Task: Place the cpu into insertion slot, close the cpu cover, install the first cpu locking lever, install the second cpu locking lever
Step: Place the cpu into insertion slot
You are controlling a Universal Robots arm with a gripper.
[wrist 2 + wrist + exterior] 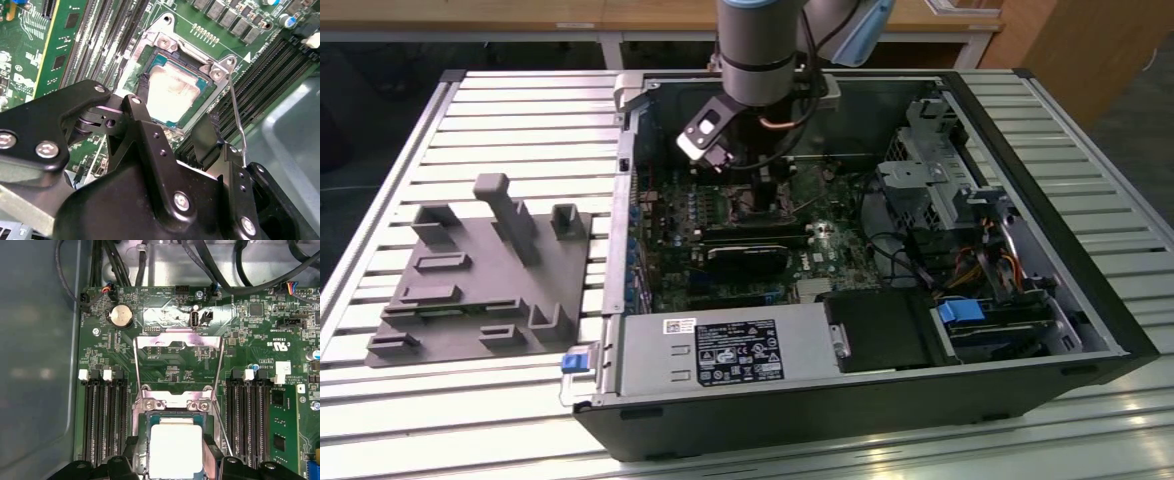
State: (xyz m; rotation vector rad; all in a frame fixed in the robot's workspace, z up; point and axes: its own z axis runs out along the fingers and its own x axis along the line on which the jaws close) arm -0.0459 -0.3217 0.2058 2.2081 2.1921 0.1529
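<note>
The cpu (pixel 175 452), a small square chip with a pale metal top, lies flat in the insertion slot on the green motherboard (pixel 250 340); it also appears in the second wrist view (pixel 175 92). My gripper (pixel 176 107) (pixel 174 462) is down over it, its black fingers (pixel 142 107) open on two opposite sides of the chip. The cpu cover (pixel 150 343), a thin silvery frame, stands hinged back, away from the slot. A thin wire locking lever (pixel 239 125) sticks up beside the slot. In the exterior view the gripper (pixel 767 195) reaches into the open computer case.
Black memory slots (pixel 102 425) (pixel 252 425) flank the socket. The case wall (pixel 40 365) runs close by on one side, with cables (pixel 120 260) beyond the board. A black fan shroud (pixel 747 255), power supply (pixel 720 355) and drive cage (pixel 934 160) fill the case. A grey fixture (pixel 487 275) lies at the exterior view's left.
</note>
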